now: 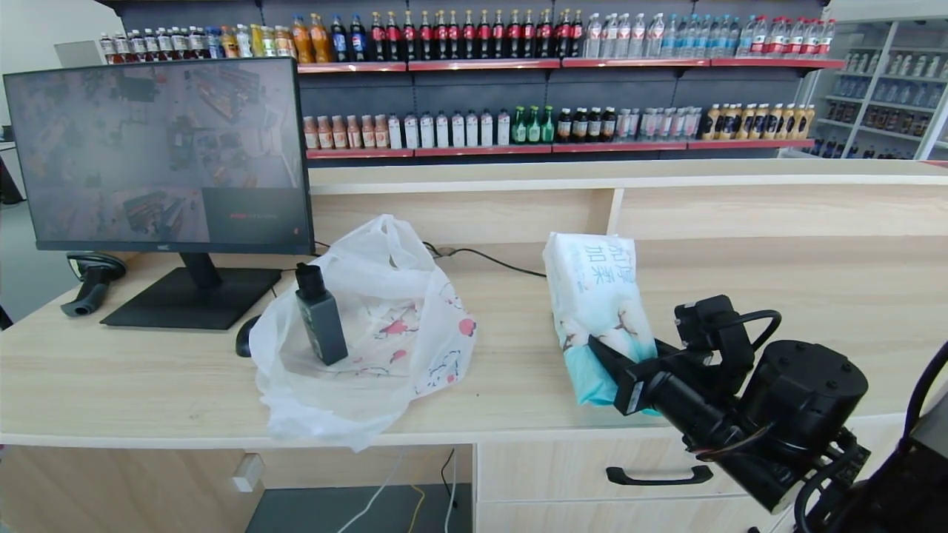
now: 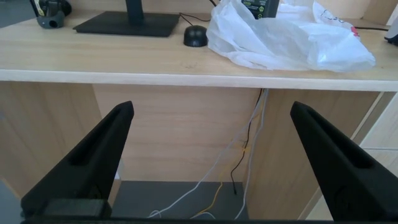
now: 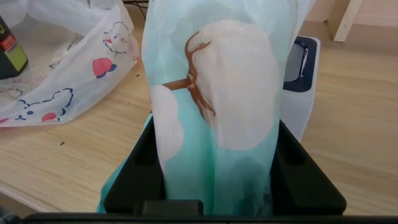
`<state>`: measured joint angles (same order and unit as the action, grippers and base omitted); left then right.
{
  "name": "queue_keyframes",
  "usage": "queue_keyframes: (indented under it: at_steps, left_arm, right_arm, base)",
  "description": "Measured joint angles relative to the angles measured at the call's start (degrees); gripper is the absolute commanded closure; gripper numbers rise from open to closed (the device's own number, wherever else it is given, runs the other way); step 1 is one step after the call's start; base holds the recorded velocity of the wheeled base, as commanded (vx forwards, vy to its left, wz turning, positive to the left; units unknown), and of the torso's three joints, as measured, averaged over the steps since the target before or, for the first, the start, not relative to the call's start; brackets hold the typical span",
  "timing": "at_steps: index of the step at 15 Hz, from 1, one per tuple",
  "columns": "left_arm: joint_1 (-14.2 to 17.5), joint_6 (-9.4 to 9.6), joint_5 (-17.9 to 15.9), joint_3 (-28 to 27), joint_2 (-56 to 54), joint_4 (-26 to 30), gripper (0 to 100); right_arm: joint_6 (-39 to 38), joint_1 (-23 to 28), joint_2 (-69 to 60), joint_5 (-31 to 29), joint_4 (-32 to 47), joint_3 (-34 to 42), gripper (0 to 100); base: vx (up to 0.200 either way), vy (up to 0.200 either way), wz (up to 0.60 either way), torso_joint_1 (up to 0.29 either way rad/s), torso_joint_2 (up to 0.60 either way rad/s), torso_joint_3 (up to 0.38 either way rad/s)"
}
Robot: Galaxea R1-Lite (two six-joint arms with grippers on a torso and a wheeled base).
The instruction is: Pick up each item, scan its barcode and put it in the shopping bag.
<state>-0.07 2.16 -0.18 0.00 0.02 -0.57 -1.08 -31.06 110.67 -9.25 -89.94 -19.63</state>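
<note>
Right tool [image 1: 621, 363] pinches the tissue pack [image 1: 596, 289]; shopping bag [image 1: 400, 326] sits at its 9 o'clock; left tool [image 2: 208, 155] is spread wide.

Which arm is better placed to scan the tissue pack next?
Right. The right gripper is shut on the tissue pack; the left gripper hangs open in front of the counter, holding nothing.

Large blue characters across the upper face of the tissue pack [image 1: 596, 300], small logo on the lower bezel of the monitor [image 1: 159, 155], short red line on its screen, labels on the shelf bottles [image 1: 474, 35] too small to read
</note>
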Motion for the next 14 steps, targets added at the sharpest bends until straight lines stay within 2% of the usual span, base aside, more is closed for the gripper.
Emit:
queue_keyframes:
  at_steps: [14]
  left_arm:
    - [-0.04, -0.22, 0.0, 0.0, 0.0, 0.11, 0]
  right_arm:
    - [0.05, 1.9, 1.84, -0.43, -0.16, 0.98, 100]
  base:
    - [0.0, 0.0, 0.0, 0.0, 0.0, 0.0]
